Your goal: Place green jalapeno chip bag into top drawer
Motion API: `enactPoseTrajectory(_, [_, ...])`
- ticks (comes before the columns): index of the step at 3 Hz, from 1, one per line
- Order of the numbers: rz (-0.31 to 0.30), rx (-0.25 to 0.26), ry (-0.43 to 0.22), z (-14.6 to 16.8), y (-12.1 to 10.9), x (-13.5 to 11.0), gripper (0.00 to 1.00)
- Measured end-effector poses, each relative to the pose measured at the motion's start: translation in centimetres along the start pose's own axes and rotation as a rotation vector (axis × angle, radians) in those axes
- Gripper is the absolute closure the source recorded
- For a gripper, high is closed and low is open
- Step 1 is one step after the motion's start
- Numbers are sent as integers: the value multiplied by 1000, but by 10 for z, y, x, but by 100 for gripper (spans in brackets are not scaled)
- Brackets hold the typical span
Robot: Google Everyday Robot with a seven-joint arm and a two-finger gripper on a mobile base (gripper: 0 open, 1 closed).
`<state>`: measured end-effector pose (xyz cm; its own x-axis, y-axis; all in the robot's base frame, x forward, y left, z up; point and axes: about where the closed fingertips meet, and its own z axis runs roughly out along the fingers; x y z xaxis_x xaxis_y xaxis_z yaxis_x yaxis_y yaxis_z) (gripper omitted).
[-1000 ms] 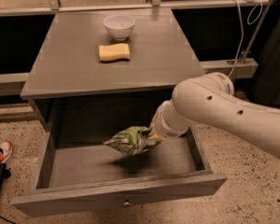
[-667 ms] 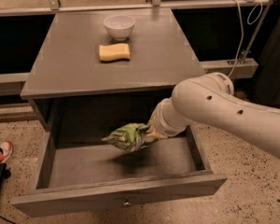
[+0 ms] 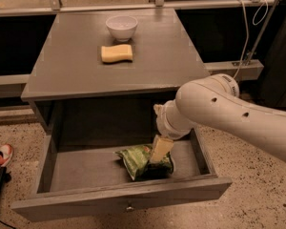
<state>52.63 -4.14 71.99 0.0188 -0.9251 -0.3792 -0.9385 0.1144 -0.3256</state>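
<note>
Gripper (image 3: 160, 152) in top drawer (image 3: 86, 197); left half seemingly free.

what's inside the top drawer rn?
The top drawer holds the green jalapeno chip bag, apparently resting on its floor right of centre, with the gripper reaching in at the bag's right end. Floor under the bag and behind the front panel is hidden.
</note>
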Motion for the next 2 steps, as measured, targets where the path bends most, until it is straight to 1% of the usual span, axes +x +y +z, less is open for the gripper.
enactPoseTrajectory(1, [-3, -5, 50, -20, 4, 15, 0])
enactPoseTrajectory(2, [-3, -5, 50, -20, 4, 15, 0])
